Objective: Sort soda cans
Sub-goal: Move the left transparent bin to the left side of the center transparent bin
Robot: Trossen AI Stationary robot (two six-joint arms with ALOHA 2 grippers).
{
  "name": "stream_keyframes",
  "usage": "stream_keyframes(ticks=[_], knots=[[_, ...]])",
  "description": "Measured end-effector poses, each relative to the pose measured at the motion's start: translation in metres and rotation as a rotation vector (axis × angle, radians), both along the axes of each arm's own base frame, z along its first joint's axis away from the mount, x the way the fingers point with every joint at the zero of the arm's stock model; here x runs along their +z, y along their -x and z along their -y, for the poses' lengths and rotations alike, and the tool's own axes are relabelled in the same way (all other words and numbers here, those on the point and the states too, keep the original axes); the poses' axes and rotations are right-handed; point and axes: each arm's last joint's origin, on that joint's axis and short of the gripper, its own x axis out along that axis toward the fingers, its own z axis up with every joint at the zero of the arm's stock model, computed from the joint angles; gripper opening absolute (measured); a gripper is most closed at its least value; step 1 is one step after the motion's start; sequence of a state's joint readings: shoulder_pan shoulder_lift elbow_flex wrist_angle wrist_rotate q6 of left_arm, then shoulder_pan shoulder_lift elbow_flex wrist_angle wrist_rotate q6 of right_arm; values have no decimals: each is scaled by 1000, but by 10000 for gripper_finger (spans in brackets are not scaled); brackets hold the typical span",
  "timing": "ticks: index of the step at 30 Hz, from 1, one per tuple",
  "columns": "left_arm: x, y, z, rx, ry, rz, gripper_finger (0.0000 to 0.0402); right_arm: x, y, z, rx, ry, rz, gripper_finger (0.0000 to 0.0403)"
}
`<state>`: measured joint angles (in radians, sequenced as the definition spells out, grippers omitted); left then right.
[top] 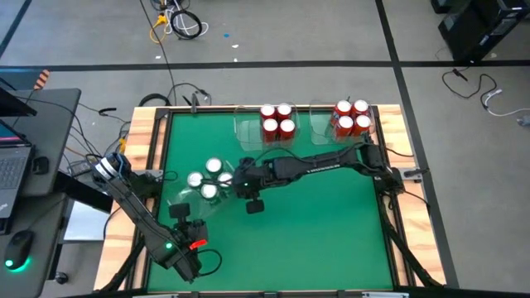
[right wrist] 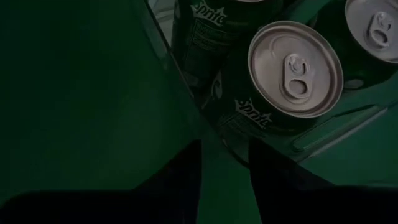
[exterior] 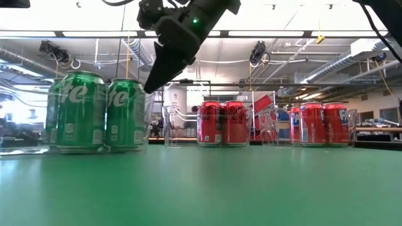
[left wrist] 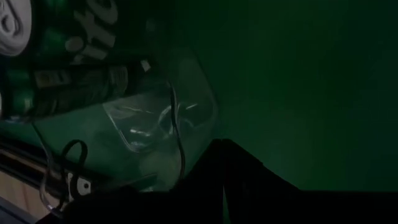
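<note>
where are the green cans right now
In the high view the green cans stand together in a clear tray on the table's left half, just left of the right tool.

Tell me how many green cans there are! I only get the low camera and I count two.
Observer: From above there are four green cans, standing together in one clear tray.
Operator: Whose black claw is hanging next to them?
Observer: It is the right gripper. The arm reaches across from the table's right side, and its fingers stand apart right at the tray's edge.
Operator: Where's the other arm?
Observer: The left gripper is shut, low at the front-left of the table, and it points toward the green cans.
</note>
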<state>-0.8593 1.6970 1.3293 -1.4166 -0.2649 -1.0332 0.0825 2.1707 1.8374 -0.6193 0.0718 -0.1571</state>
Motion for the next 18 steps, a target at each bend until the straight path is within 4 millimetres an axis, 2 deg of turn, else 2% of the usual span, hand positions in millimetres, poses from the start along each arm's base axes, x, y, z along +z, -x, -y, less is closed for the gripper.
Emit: stream_keyframes(ticks=[8, 14, 18], knots=[[-1, -14, 2, -33, 26, 130, 0, 10, 6, -14, -43, 8, 15, 118], [-2, -24, 4, -103, 71, 165, 0, 49, 25, -12, -54, 3, 53, 113], [-16, -17, 0, -71, 76, 81, 0, 71, 41, -9, -79, 16, 46, 78]])
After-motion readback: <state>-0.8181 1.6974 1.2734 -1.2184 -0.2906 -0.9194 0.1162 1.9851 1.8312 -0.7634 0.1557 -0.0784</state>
